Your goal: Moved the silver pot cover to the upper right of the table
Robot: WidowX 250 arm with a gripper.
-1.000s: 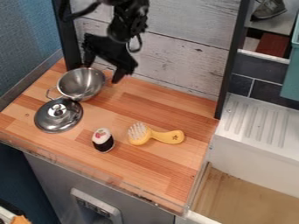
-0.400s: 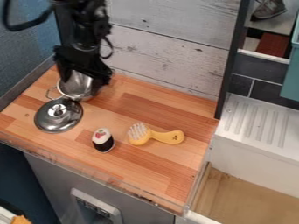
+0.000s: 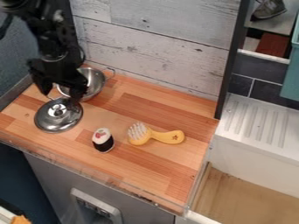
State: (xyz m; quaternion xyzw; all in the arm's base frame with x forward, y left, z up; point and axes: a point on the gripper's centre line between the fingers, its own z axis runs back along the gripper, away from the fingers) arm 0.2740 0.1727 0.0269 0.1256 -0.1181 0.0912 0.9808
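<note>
Silver pot cover [image 3: 65, 120] sits at the table's [image 3: 146, 164] nine o'clock, so the whole carry towards two looks left to do, its knob [image 3: 57, 110] pointing up and its round shape giving no long axis, with the claw [image 3: 60, 97] spread and empty above its twelve o'clock edge, the pot [image 3: 95, 85] just beyond at one

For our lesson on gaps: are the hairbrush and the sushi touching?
Apart: the camera view shows bare wood between the hairbrush and the sushi.
</note>
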